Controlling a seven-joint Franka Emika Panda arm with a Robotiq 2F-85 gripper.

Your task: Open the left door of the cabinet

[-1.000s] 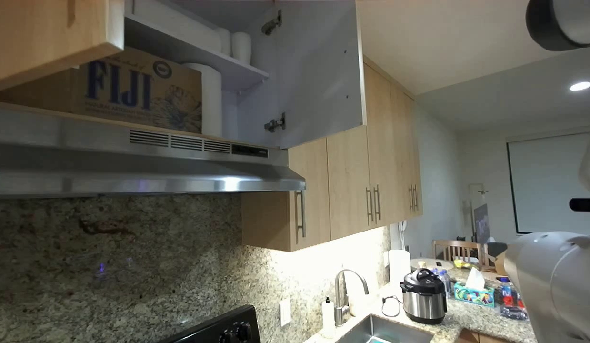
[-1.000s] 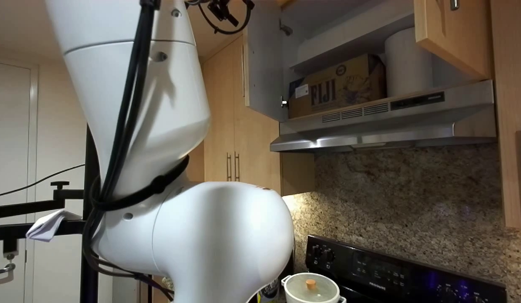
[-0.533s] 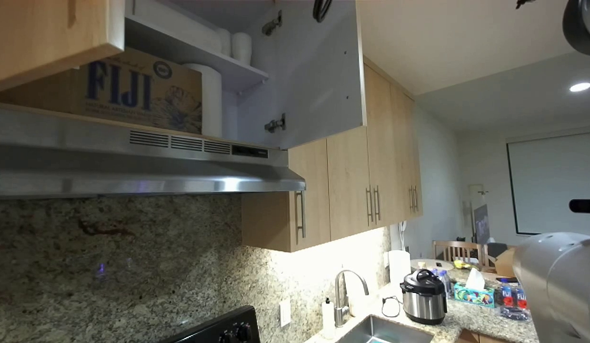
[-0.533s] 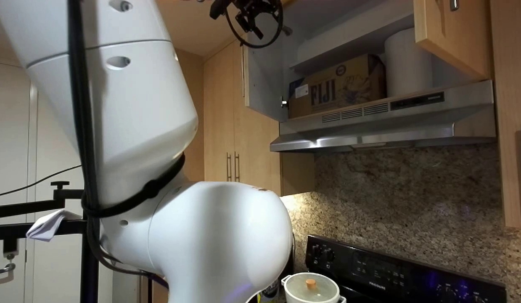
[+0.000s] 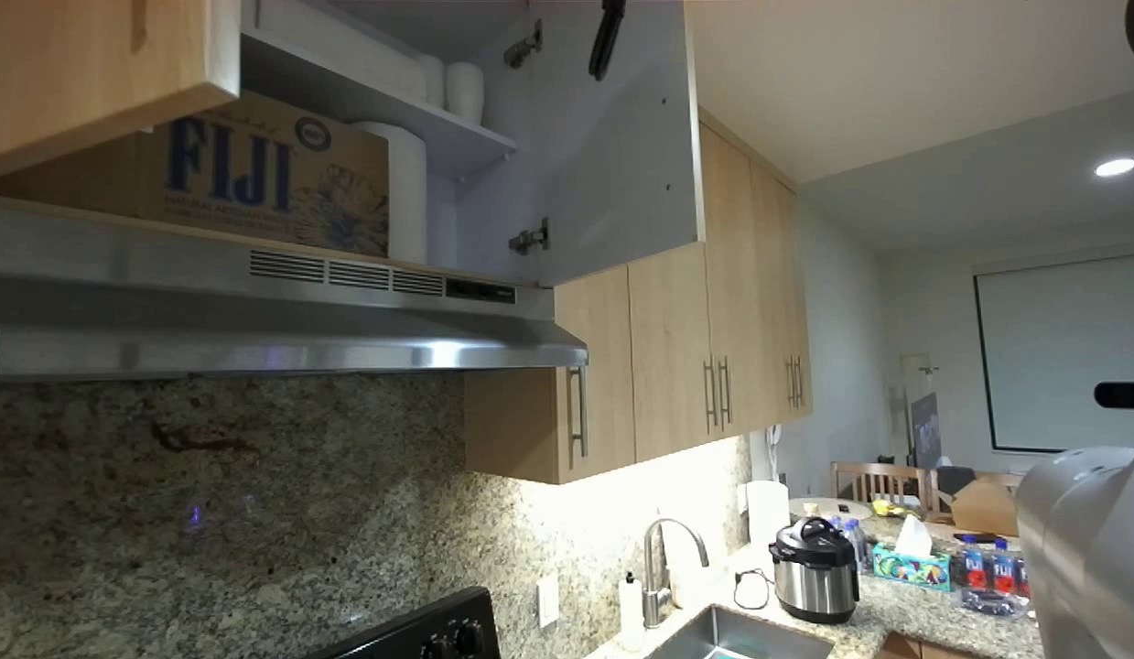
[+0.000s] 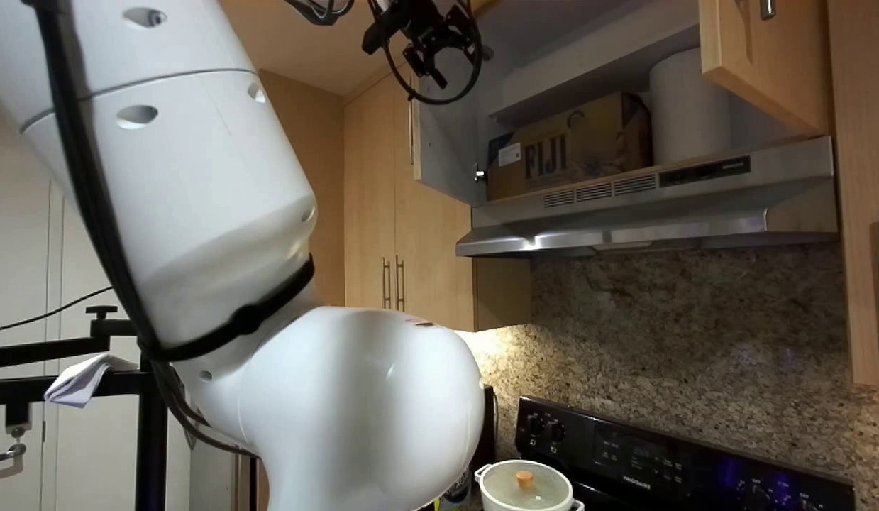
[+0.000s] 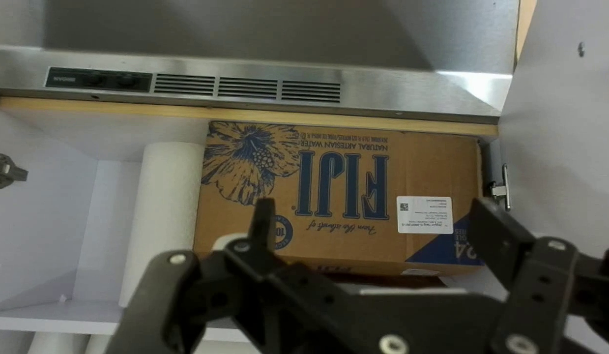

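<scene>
In an exterior view, a speckled backsplash (image 5: 255,513) lies below the range hood (image 5: 283,316); above is the cabinet (image 5: 498,201), its left door (image 5: 91,73) swung outward, upper left. Judgement: opening complete.

Wrist view (inverted): the hand (image 7: 373,209) is spread wide, gripping nothing, facing a carton (image 7: 341,194).

In an exterior view, a black cable loop (image 6: 439,103) crosses in front of the left door's inner face. Caution: a snag by loop or hand during withdrawal may swing the door back. Free edge points outward from the cabinet, vertical; top cropped, long axis not confirmable.
</scene>
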